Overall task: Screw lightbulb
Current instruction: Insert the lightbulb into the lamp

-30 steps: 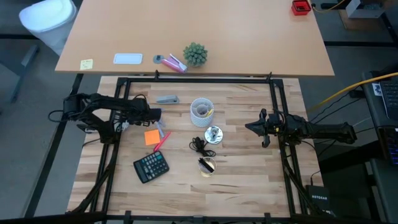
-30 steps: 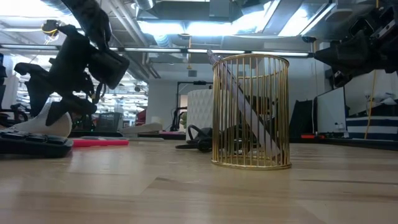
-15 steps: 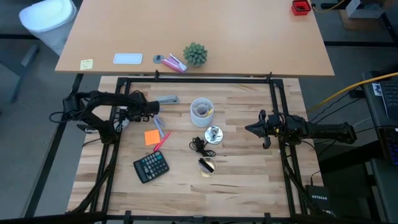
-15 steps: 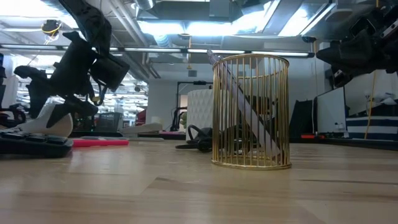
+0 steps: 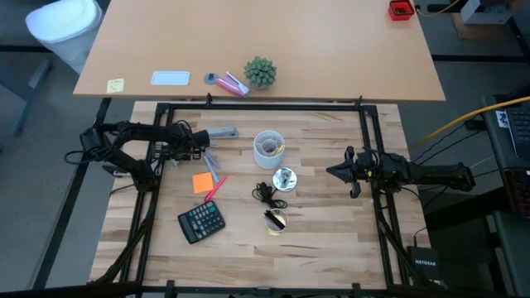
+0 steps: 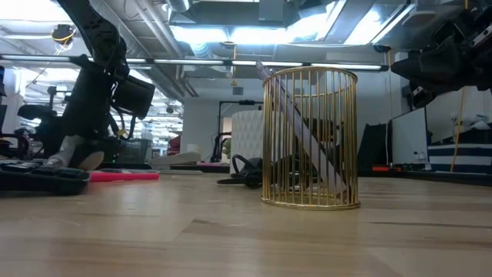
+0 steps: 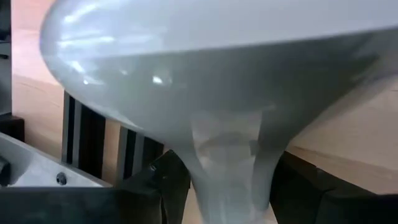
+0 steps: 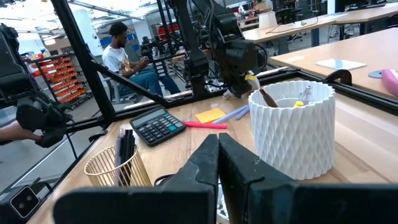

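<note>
CHANGE: small white pear-shaped lightbulb (image 7: 217, 93) is lowered toward the surface at its left side, gripped in left end effector (image 5: 195, 146) | MEANING: socket not approached | right end effector (image 8: 217, 163) closed, empty

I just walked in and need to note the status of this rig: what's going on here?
The left gripper holds the lightbulb by its neck, at the table's left side near the orange note. The bulb is not yet at the silver socket, which sits mid-table beside the white cup. The right gripper is shut and empty, waiting on the right side. The calculator and the gold wire holder lie untouched.
</note>
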